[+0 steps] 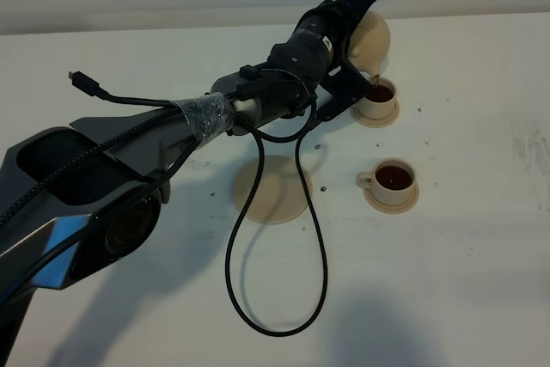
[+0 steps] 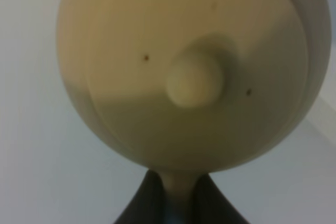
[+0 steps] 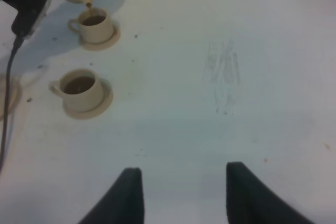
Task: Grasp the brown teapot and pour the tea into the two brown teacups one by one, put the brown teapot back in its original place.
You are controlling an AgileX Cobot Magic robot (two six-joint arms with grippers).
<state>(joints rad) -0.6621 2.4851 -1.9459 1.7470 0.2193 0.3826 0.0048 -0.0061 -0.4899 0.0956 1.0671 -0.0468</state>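
While tipped spout-down over the far cup: round squat beige-tan ceramic teapot [image 1: 375, 36] with knobbed lid, raised clear of the white tabletop [image 1: 464, 281]. Thin dark stream from spout into the cup beneath. Lid and knob square to the lens in the left wrist view, filling most of it.

Left end effector [image 2: 178, 205], black: clamped tight on the teapot's loop handle, dark fingers [image 2: 149, 205] pinching it from both sides.

Far small beige-tan ceramic teacup [image 1: 378, 96], loop handle, on matching small round saucer [image 1: 378, 117]: at six o'clock from the teapot, holding dark tea.

Near small beige-tan ceramic teacup [image 1: 394, 180], on its own matching small saucer [image 1: 391, 203]: at six o'clock from the far cup, well apart from it, handle pointing to nine o'clock, dark tea inside.

Wide flat round beige-tan saucer [image 1: 279, 195]: bare, at nine o'clock from the near cup, partly crossed by a looping black cable [image 1: 320, 247] hanging from the left arm.

Right end effector [image 3: 184, 192], black: fingers spread wide, nothing between them, above bare tabletop and well apart from both cups.

Faint grey scuff marks [image 3: 223, 72]: on the tabletop, at three o'clock from the cups in the high view.
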